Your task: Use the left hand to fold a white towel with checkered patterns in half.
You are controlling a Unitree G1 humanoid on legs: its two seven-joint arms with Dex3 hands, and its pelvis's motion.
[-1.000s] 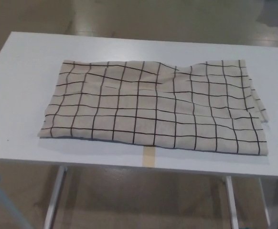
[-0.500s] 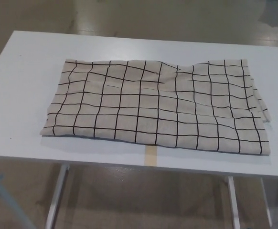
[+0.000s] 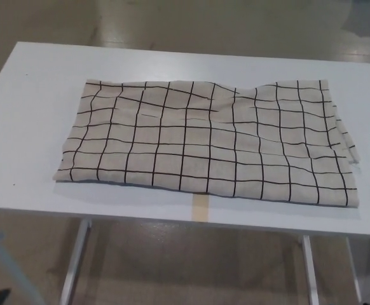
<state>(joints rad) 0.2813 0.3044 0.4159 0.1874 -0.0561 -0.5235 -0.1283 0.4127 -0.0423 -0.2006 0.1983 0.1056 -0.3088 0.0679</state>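
Hands barely in shot; checkered towel [image 3: 207, 140] flat on table [image 3: 32, 89].

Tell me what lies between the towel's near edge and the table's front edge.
In the head view, a short tan tape strip crosses bare white table below the towel; nothing else.

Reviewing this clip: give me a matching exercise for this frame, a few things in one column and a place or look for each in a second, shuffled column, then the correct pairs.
Things:
1. towel
2. table
3. tape strip
4. table legs

Descriptions:
A. tan, at the table's near edge, just below the cloth's near hem
B. plain white top
C. black grid lines, lying spread out and slightly rumpled
D. pale metal, showing below the near edge

Pairs: 1-C, 2-B, 3-A, 4-D
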